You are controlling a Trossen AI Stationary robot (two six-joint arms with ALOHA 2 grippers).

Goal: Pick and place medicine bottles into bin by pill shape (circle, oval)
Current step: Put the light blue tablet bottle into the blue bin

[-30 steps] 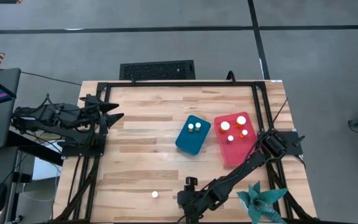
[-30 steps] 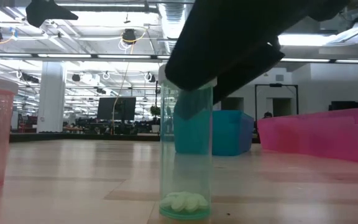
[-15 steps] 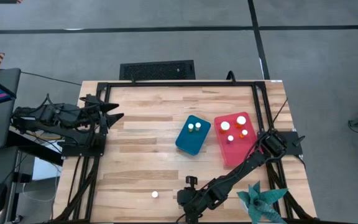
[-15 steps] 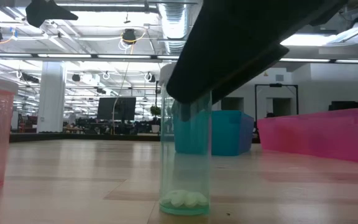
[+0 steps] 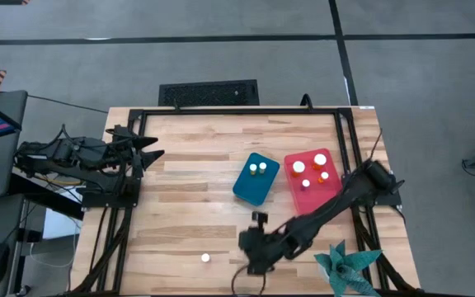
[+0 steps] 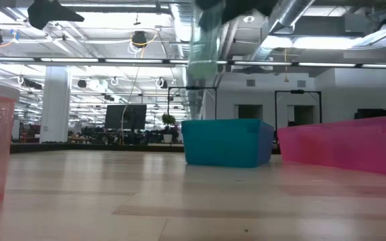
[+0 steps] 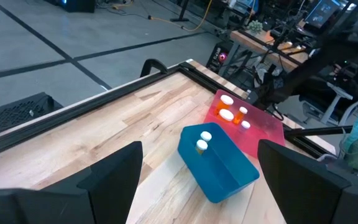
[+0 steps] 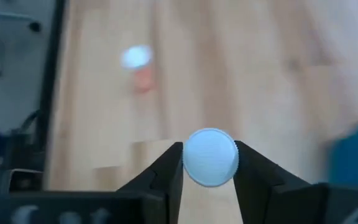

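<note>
My right gripper (image 5: 252, 254) is shut on a clear green-tinted medicine bottle (image 6: 203, 60) with a white cap (image 8: 211, 157), above the table's near middle. The gripper hides the bottle in the high view. One white-capped bottle (image 5: 205, 257) stands on its base on the table to the left of it; it also shows in the right wrist view (image 8: 137, 59). The teal bin (image 5: 256, 178) holds two bottles and the red bin (image 5: 312, 183) holds several. My left gripper (image 5: 151, 148) waits open at the table's left edge. My right gripper pinches the bottle at its top, one finger (image 8: 166, 168) on each side of the white cap (image 8: 211, 157). The fingers come from above, pointing down. The bottle hangs upright below them, its body (image 6: 203, 73) lifted clear of the table.
A teal paper plant (image 5: 349, 266) stands at the near right corner, close to my right arm. A black frame (image 5: 237, 111) runs around the table. Bare wood lies between the bins and the left arm.
My right gripper has gone up and a little toward the table's far edge, having closed on the bottle. The bottle stood on the table a second ago and now hangs upright, lifted clear.
</note>
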